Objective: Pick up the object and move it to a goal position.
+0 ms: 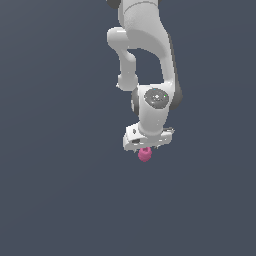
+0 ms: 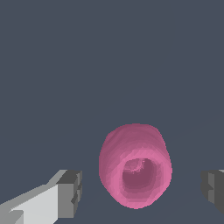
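Observation:
The object (image 2: pixel 133 164) is a small magenta-pink rounded lump with a dimple facing the wrist camera. It lies on the dark grey floor between my two fingers. In the wrist view one grey pad (image 2: pixel 70 192) stands on one side of it and the other pad (image 2: pixel 213 186) on the far side, with a gap on each side. My gripper (image 2: pixel 142 190) is open and touches nothing. In the exterior view the white arm hangs straight down over the object (image 1: pixel 144 154), whose lower part peeks out below the hand (image 1: pixel 147 137). The fingertips are hidden there.
A plain dark grey floor (image 1: pixel 60 190) fills the scene all round. No other objects or edges show.

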Robot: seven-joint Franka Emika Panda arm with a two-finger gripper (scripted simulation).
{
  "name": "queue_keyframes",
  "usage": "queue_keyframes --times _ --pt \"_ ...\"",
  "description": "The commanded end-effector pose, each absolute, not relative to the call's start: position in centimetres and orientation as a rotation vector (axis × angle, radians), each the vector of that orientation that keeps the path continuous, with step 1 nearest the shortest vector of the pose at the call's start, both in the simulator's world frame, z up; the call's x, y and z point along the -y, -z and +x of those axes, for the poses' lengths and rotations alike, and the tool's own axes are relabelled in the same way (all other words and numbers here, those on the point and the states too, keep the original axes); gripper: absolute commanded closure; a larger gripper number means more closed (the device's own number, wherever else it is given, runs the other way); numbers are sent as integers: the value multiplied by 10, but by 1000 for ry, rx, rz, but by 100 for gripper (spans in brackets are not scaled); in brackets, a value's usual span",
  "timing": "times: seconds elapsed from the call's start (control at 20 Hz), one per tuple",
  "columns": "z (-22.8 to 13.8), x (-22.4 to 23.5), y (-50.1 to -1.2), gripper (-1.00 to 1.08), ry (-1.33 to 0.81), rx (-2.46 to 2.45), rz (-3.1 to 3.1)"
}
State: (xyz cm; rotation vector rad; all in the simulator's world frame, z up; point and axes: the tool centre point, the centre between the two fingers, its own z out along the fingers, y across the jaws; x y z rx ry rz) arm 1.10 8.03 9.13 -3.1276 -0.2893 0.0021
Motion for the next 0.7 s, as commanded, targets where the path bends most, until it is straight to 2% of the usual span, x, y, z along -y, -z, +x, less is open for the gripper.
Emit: queue_keyframes --times 0.0,0.4,0.45,0.65 --pt "10 -81 -77 -92 -3 292 -3128" --pt "12 -81 -58 -92 0 295 -3128" --pt "12 -81 -58 108 0 295 -3128" --pt "12 -81 -58 108 0 295 -3128"
